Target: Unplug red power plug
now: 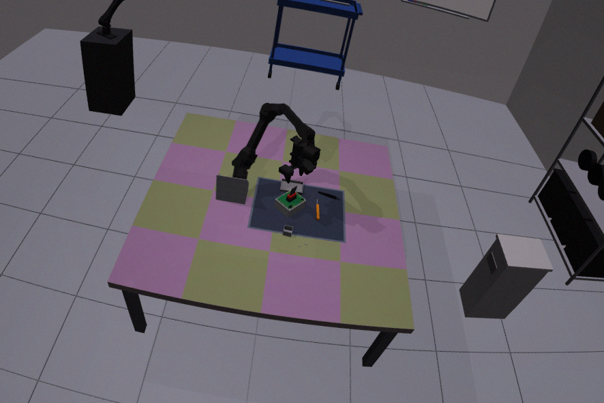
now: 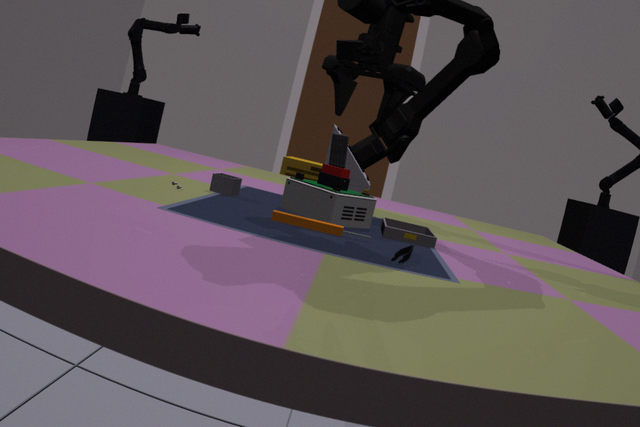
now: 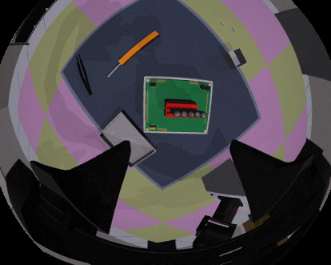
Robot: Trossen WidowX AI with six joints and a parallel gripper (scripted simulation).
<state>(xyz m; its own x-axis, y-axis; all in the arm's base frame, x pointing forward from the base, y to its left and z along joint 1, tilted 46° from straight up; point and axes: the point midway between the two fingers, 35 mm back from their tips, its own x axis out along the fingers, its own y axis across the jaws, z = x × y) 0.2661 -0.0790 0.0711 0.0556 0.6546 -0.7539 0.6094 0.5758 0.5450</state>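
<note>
The top view shows a blue cart behind the checkered surface; the outside view shows a brown door instead. The wrist view looks down on both tips of the claw.

Going left to right in the wrist view, black tweezers come first, then the grey tray, then the orange screwdriver. Next, the red plug sits in its black socket on the green board.

The claw is wide open above the plug, holding and touching nothing.
</note>
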